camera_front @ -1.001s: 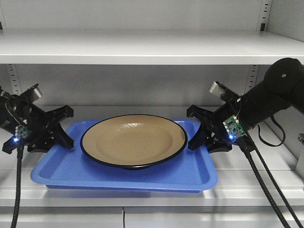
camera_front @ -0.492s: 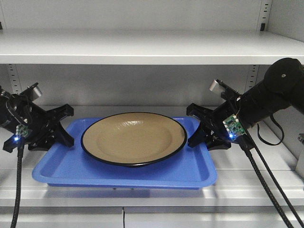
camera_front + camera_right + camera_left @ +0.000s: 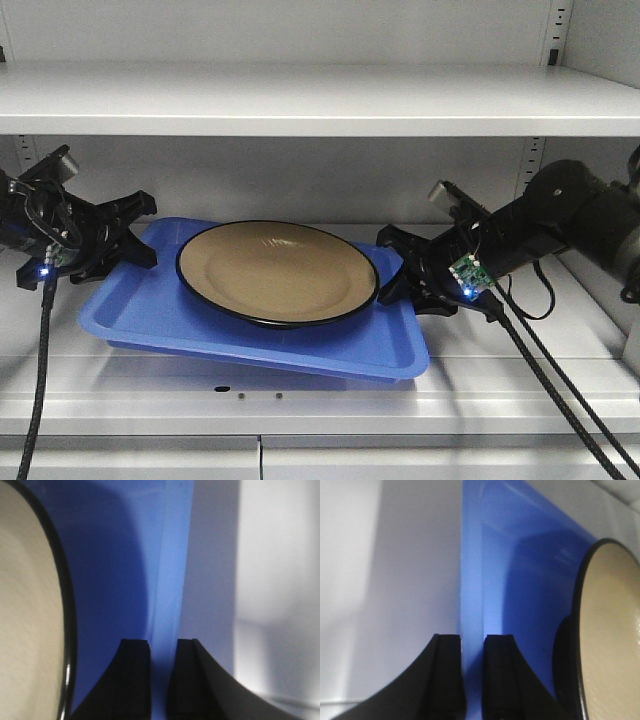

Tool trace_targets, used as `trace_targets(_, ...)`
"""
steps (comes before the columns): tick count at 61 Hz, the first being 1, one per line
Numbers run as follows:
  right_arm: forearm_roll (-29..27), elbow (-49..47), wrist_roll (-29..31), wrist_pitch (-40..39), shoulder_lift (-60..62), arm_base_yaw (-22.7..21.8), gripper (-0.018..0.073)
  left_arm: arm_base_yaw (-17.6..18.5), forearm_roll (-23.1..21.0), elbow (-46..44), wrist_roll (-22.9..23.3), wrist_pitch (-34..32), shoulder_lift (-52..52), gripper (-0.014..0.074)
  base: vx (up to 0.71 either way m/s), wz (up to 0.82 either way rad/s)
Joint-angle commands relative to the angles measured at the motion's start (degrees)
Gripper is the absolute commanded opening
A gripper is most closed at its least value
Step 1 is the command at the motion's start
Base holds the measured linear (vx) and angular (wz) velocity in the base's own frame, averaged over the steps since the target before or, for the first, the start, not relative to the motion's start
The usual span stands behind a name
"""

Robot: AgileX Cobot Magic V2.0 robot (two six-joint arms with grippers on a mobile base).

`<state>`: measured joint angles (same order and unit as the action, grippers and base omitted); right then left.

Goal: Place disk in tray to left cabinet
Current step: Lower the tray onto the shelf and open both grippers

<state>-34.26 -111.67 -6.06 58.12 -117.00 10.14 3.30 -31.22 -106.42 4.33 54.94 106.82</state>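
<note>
Between two wide grey-white shelves of the cabinet (image 3: 300, 100), the blue tray (image 3: 250, 335) is hanging above the lower shelf (image 3: 300, 400), tilting so that its front right corner is dipping lowest, toward 5 o'clock in the front view. Resting in the tray's middle is the tan disk (image 3: 277, 272) with its thin dark rim, taking up most of the tray's width. At 9 o'clock from the disk, the left gripper (image 3: 125, 245) is pinching the tray's left rim; in the left wrist view its two black fingers (image 3: 449, 675) are sitting one on each side of the blue rim (image 3: 472, 605), with the disk's edge (image 3: 605, 630) curving in at 3 o'clock. At 3 o'clock from the disk, the right gripper (image 3: 400, 275) is clamping the tray's right rim; the right wrist view is showing its fingers (image 3: 134, 677) straddling that rim (image 3: 170, 580), the disk (image 3: 25, 605) lying at 9 o'clock. Three small dark holes (image 3: 222, 389) are showing on the lower shelf under the tray.
</note>
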Motion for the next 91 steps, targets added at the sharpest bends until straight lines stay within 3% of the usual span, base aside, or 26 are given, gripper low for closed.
trace_targets(1, -9.6, -2.3, 0.8, -5.3, 3.0, 1.8, 0.0012, 2.2, -8.2, -2.2, 0.9, -2.7, -1.3, 0.0, 0.0, 0.0)
trace_targets(17, -9.4, -2.3, 0.8, -7.3, 0.8, 1.8, 0.002, 2.2, -8.4, -2.2, 0.9, -3.3, 3.0, 0.0008, 0.0, 0.0)
trace_targets(27, -9.4, -2.3, 0.8, -8.2, -0.1, 1.8, 0.005, 2.2, -8.3, -2.2, 0.5, -3.8, 3.7, 0.0057, 0.0, 0.0)
trace_targets(35, -9.2, -2.3, 2.4, -8.6, -0.3, 1.8, 0.0095, 2.2, -8.2, -2.2, -2.2, -5.6, 3.8, 0.0134, 0.0, 0.0)
trace_targets(47, -7.8, -2.3, 8.0, -10.4, -0.3, 1.8, 0.0208, 2.2, -8.2, -2.2, -2.4, -7.3, 3.8, 0.0294, 0.0, 0.0)
trace_targets(61, -5.2, -2.3, 6.1, -11.4, -0.3, 1.8, 0.0349, 2.2, -6.8, -2.2, -2.4, -9.2, 3.8, 0.0428, 0.0, 0.0)
trace_targets(82, -1.9, -2.3, 6.1, -12.8, 0.2, 0.1, 0.0413, 2.2, 1.1, -2.2, -2.3, -10.1, 3.5, 0.0447, 0.0, 0.0)
trace_targets(91, -1.7, -2.3, 6.1, -12.2, 0.7, -1.7, 0.0413, 2.2, 1.3, -2.2, -2.3, -11.0, 3.5, 0.0447, 0.0, 0.0)
